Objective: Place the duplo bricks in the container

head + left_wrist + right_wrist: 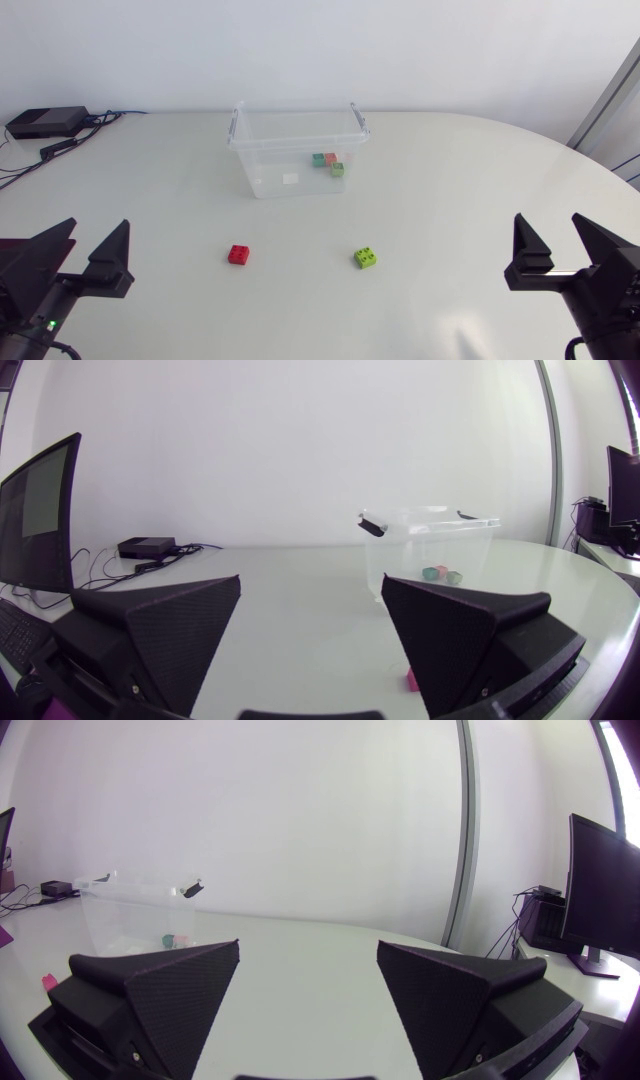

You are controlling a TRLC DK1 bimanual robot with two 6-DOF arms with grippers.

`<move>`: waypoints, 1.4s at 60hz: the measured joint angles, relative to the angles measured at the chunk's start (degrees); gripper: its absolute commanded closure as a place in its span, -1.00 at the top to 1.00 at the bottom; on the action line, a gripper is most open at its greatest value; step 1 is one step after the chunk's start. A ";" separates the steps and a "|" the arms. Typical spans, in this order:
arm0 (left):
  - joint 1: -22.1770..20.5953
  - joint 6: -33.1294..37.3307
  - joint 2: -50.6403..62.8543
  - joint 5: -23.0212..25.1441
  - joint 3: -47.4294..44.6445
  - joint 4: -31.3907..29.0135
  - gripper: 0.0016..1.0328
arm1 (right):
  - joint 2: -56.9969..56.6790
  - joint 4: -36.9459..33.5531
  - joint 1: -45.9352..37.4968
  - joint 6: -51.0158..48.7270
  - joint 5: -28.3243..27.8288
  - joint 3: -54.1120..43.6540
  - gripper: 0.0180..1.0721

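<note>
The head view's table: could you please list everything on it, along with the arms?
Container: 1, clear plastic with grey handles, far middle of the table.
Teal brick: 1, teal, inside the container, towards its right end.
Pink brick: 1, pink, inside the container, right beside the teal one.
Pale green brick: 1, pale green, inside the container, just in front of the pink one.
Red brick: 1, red, on the table in front of the container.
Lime brick: 1, lime green, on the table to the right of the red one.
Black box: 1, black, with cables, far left corner.
Left gripper: 1, black, near left, open, empty.
Right gripper: 1, black, near right, open, empty.
</note>
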 measured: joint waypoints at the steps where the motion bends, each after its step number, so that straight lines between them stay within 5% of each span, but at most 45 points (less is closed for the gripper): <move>1: -0.04 0.00 0.00 0.00 0.00 0.00 0.92 | 0.00 0.00 0.00 0.00 0.00 0.00 0.90; 22: -0.02 -0.02 0.00 0.00 0.46 -1.27 0.87 | 0.00 -0.07 0.48 0.00 0.00 0.02 0.90; 36: -0.09 -0.44 3.17 0.00 8.55 -5.66 0.86 | 1.22 -4.42 2.51 0.00 0.00 5.66 0.90; 52: -2.51 -3.87 23.56 0.00 27.17 -13.11 0.86 | 13.59 -7.45 3.10 0.00 0.00 17.88 0.90; 70: -8.41 -5.53 54.36 -2.29 44.17 -30.95 0.87 | 27.67 -13.70 5.29 1.33 -0.22 26.40 0.90; 84: -10.34 -5.75 75.06 3.23 51.36 -36.20 0.90 | 35.78 -17.51 5.95 5.25 -2.34 31.54 0.90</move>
